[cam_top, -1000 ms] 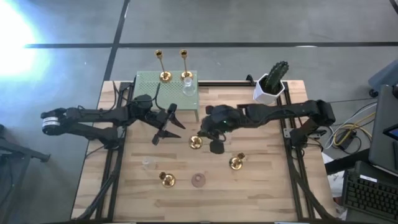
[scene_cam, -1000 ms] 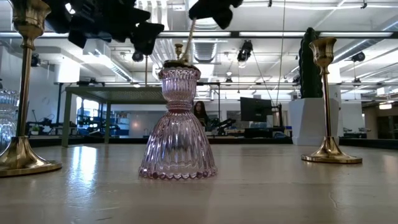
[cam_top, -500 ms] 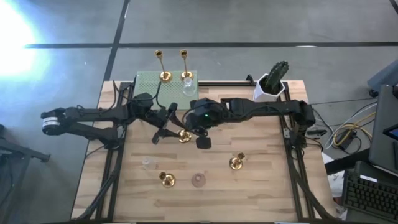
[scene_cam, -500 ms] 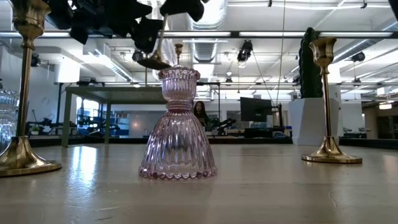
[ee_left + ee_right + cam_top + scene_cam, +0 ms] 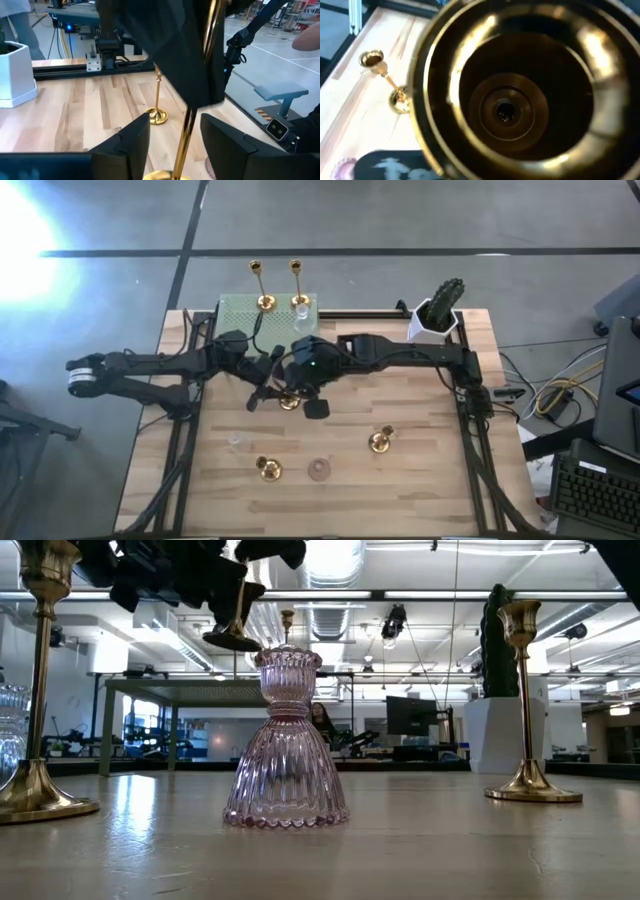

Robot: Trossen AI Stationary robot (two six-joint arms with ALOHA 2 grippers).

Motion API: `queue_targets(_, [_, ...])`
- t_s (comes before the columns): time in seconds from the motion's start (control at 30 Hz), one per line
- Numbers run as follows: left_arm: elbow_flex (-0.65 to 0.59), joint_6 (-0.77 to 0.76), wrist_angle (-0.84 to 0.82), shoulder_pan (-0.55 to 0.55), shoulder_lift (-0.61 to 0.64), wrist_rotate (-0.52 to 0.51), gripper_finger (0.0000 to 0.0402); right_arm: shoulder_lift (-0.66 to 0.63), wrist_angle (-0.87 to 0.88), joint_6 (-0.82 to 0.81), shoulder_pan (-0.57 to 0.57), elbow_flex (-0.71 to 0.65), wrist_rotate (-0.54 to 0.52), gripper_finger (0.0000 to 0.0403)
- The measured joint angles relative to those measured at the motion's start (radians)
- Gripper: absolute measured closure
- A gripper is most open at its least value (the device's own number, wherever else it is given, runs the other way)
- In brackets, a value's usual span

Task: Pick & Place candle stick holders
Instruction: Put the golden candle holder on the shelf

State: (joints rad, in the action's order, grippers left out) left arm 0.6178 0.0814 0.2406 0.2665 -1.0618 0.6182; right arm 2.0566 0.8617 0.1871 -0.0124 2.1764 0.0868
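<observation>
While the right gripper (image 5: pixel 300 385) stays clamped on a brass candle stick holder (image 5: pixel 290 400), carried above mid-table, the left gripper (image 5: pixel 272 380) brackets its stem with jaws apart, apparently a handover toward the green mat (image 5: pixel 235 310).

Overhead view looks straight down; low view sits at tabletop level; both share the pink glass holder (image 5: pixel 286 740).

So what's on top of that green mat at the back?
Two tall gold candle holders and a small clear glass one stand on the green mat. The arms cover its near edge.
</observation>
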Motion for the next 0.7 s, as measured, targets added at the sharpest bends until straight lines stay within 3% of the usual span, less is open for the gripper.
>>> queue_targets(0.17, [0.000,0.002,0.036,0.000,0.000,0.000,0.0279,-0.010,-0.007,-0.001,0.000,0.007,0.000,0.0393])
queue_targets(0.37, [0.000,0.053,0.041,0.000,0.000,0.005,0.0380,-0.010,-0.005,-0.006,0.001,-0.015,-0.004,0.0393])
queue_targets(0.7, [0.001,0.060,0.035,0.000,0.000,-0.020,0.0381,-0.010,0.004,-0.033,0.003,-0.016,-0.017,0.0380])
